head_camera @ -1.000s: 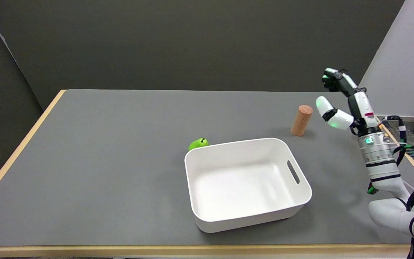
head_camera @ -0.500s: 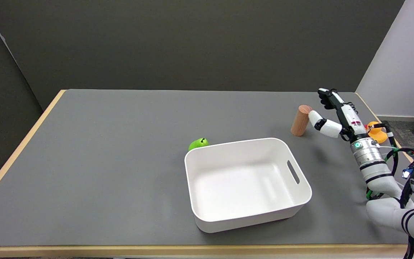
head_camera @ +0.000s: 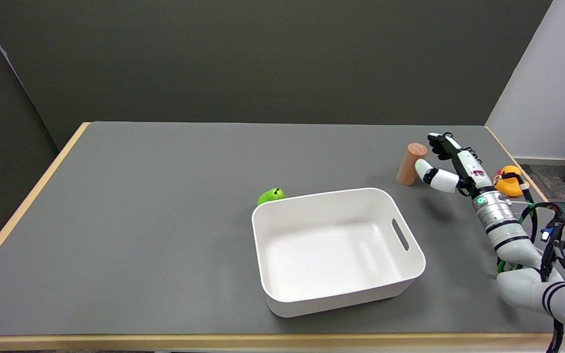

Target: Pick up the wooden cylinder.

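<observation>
The wooden cylinder stands upright on the grey table, towards the far right, just behind the white bin. My right hand sits low beside the cylinder's right side, open, with its fingers spread. Its white thumb reaches to the cylinder's near side and looks to touch or nearly touch it. The black fingers lie behind and to the right of the cylinder's top. Nothing is held.
A white plastic bin with a slot handle sits in the middle right of the table. A green toy lies at the bin's far left corner. An orange duck sits by the table's right edge, behind my wrist.
My right hand has dropped from above the table to cylinder height and moved left towards the cylinder. The orange duck, hidden earlier by the arm, now shows.
</observation>
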Controlling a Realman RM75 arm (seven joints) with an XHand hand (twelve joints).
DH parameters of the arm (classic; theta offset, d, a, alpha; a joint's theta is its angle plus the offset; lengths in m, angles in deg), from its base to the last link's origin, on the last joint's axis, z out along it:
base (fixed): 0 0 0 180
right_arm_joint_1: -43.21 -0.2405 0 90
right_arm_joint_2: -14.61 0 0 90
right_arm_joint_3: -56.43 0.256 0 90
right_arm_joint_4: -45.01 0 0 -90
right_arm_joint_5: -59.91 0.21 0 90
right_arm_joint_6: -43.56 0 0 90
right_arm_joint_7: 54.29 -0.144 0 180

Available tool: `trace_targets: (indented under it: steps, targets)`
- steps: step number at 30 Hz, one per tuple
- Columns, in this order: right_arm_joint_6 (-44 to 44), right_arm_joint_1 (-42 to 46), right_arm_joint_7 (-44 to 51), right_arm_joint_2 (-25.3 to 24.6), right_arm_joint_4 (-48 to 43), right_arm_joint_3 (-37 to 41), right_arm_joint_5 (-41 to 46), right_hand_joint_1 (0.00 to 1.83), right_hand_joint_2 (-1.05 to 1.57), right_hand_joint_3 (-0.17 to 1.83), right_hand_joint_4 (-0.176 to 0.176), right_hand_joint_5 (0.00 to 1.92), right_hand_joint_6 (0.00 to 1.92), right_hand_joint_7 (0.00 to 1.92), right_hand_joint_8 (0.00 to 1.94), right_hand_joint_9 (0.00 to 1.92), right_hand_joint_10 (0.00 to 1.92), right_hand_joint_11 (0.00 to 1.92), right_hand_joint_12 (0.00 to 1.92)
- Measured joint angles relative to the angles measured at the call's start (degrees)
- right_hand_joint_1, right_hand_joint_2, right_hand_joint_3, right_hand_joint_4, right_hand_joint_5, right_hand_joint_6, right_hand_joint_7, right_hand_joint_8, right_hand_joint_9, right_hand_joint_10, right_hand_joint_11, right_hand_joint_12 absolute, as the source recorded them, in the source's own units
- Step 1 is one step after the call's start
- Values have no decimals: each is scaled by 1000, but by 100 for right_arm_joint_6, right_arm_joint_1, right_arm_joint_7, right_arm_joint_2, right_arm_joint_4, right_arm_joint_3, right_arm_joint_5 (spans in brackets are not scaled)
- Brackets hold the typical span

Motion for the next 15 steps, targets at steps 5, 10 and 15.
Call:
trace_targets:
  steps: [5, 10, 15]
  targets:
    - [85, -53, 2, -22, 41, -75, -23, 453, 614, 966, -37, 189, 432, 290, 382, 228, 731, 117, 1202]
    - [153, -104, 3, -49, 67, -161, -42, 451, 616, 967, -34, 202, 446, 303, 391, 239, 735, 119, 1204]
    - [199, -160, 5, -87, 92, -249, -48, 496, 648, 895, -26, 251, 472, 340, 372, 259, 762, 116, 1237]
